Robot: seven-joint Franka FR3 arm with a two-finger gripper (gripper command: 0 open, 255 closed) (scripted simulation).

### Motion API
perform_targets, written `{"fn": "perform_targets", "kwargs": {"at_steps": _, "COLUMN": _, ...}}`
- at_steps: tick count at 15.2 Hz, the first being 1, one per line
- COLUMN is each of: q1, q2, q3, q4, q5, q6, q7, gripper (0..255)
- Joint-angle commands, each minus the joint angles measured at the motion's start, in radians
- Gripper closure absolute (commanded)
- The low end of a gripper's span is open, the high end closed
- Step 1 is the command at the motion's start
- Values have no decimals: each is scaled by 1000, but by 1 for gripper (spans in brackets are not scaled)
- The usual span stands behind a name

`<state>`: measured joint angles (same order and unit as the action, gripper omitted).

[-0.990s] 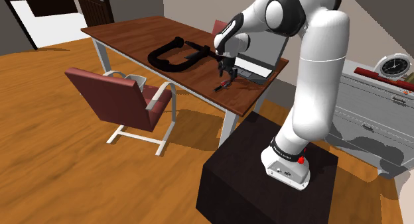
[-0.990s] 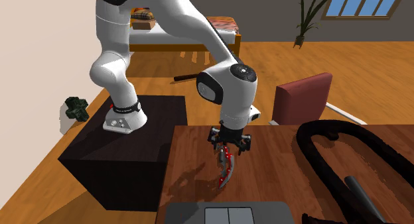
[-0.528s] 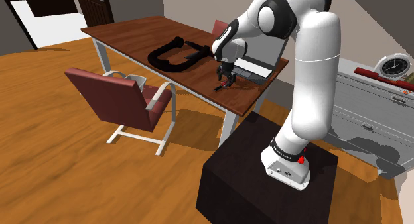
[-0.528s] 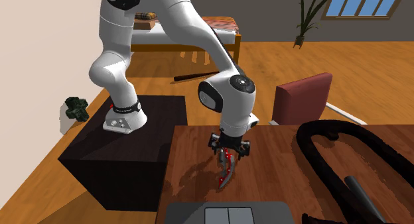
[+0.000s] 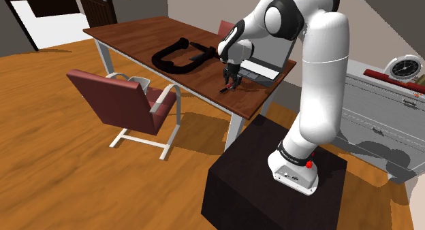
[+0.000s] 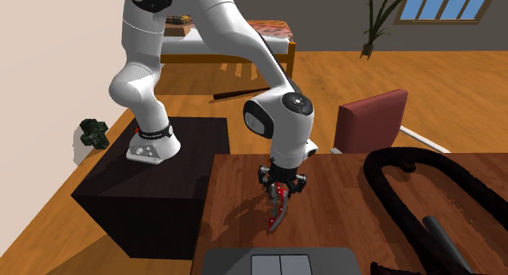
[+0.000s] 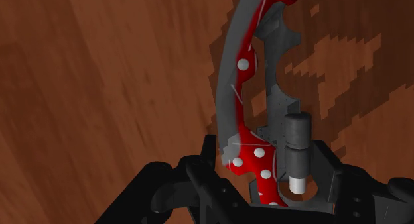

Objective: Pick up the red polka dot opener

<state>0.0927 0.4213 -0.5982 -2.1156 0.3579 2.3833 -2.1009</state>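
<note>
The tool (image 6: 282,186) stands low over the brown wooden worktop (image 6: 236,184), in the lower middle of the second exterior view; its black fingers (image 7: 202,175) are drawn narrow, clasping one end of the red polka dot opener (image 7: 247,54); the opener's red, white-dotted handle and grey metal head stretch away from the fingers, on or just above the wood, I cannot tell which; a grey laptop (image 6: 277,263) lies at the bottom edge; a black curved hose (image 6: 407,180) lies at the right.
</note>
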Motion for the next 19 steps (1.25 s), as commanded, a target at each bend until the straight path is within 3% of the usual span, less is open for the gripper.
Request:
{"fn": "perform_targets", "kwargs": {"at_steps": 1, "q1": -1, "q2": 3, "q3": 1, "q4": 0, "q5": 0, "q6": 1, "q7": 0, "gripper": 255}}
{"fn": "perform_targets", "kwargs": {"at_steps": 19, "q1": 63, "q2": -157, "q3": -77, "q4": 23, "q5": -140, "q6": -149, "q7": 95, "gripper": 255}}
